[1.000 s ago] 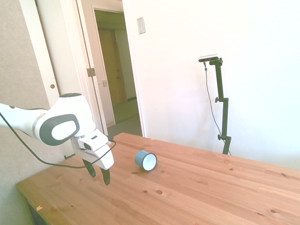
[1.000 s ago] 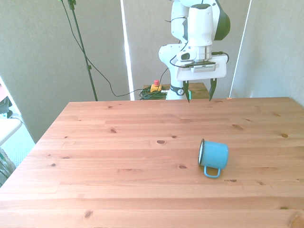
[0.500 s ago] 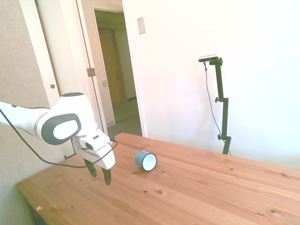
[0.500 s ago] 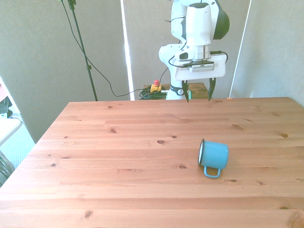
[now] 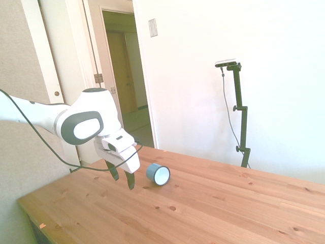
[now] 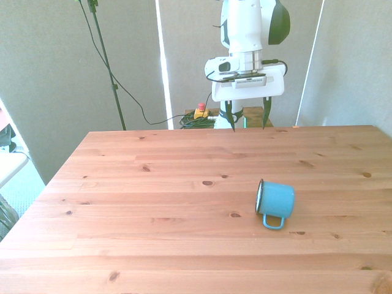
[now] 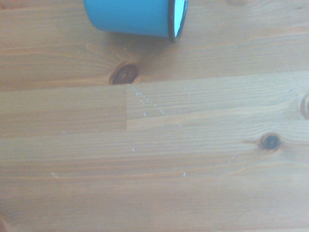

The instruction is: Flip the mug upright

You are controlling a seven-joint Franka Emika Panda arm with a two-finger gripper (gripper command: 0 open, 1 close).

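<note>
Mug [image 6: 275, 200] is seen lying on its side on the wooden table [image 6: 153, 208], not upright. In the front view the dark-rimmed opening is turned toward the front view's left, the closed base toward the front view's right, and the small loop handle [image 6: 273, 222] is pointed toward the table's near edge, apparently touching or almost touching the wood. It is placed right of the table's middle in that view, well clear of every edge. In the side view the mug [image 5: 158, 174] is seen with its white inside facing the camera. The gripper [image 6: 247, 121] is held in the air above the table top, in from the far edge, fingers pointed down, nothing between them; the jaws are spread wide. It is kept well apart from the mug, no contact. In the side view the gripper [image 5: 122, 176] is seen above the wood, near the mug and to the picture's left of it. In the wrist view part of the blue mug body [image 7: 130, 17] and its dark rim are caught, lying on the planks; a dark wood knot [image 7: 123, 74] is seen just beside it, and another knot [image 7: 270, 141] further off.
</note>
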